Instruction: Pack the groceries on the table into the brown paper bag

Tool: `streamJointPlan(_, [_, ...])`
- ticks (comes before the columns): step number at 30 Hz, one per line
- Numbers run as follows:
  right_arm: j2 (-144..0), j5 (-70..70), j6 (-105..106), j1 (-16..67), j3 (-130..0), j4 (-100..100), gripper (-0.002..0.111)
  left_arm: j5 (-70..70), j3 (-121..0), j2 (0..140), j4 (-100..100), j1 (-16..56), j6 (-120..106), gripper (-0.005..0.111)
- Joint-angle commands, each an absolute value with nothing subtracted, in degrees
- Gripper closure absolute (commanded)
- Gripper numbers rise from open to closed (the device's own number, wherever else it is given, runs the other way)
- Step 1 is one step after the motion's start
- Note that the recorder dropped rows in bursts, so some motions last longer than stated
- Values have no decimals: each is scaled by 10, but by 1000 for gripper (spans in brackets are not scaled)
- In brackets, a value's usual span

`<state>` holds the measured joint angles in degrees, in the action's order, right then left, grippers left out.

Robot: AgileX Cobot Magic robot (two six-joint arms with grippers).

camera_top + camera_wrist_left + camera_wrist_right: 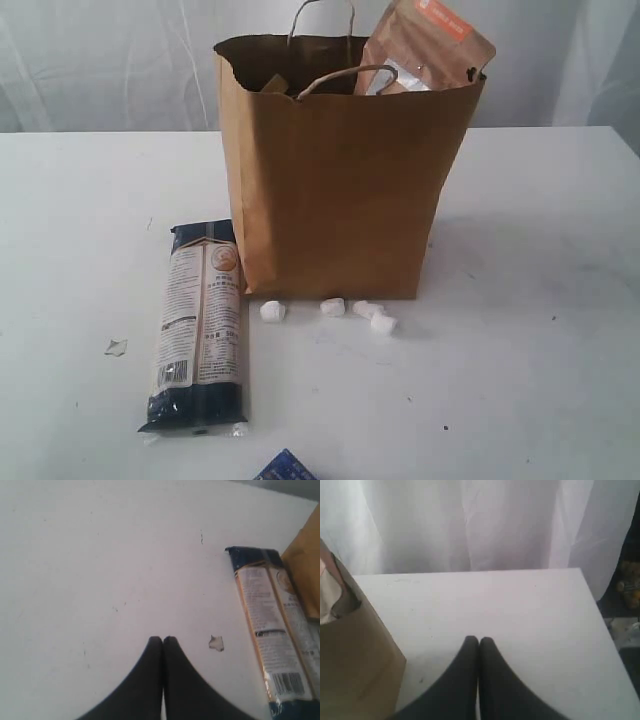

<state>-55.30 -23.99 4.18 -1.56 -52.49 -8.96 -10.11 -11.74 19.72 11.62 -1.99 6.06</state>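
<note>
Holds left gripper (162,641) and right gripper (479,641) pinched shut and empty above the tabletop (540,300), with the pasta packet (200,330) flat toward the near edge beside the brown paper bag (340,190), seemingly awaiting packing

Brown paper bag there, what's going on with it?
A two-armed robot is packing groceries into the brown paper bag. A kraft pouch with orange label pokes out of its top; the pasta packet lies on the table beside it, not yet packed. The left gripper and right gripper are shut and empty.
</note>
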Motion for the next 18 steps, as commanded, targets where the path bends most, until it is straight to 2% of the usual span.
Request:
streamJointPlan(1, [-475, -218, 90, -18, -425, -90, 108, -6, -120, 194, 126, -15, 62, 107])
streamJointPlan(4, [-460, -236, 106, -18, -367, -89, 108, 75, -120, 194, 117, -15, 44, 107])
streamJointPlan(7, [-461, -257, 106, -18, -321, -89, 108, 240, -121, 195, 125, -15, 173, 107])
streamJointPlan(10, [-469, -265, 106, -18, -289, -95, 108, 373, -129, 220, 50, -15, 230, 107])
streamJointPlan(18, [-471, -246, 104, -18, -278, -162, 108, 372, -264, 425, -269, -15, 343, 107])
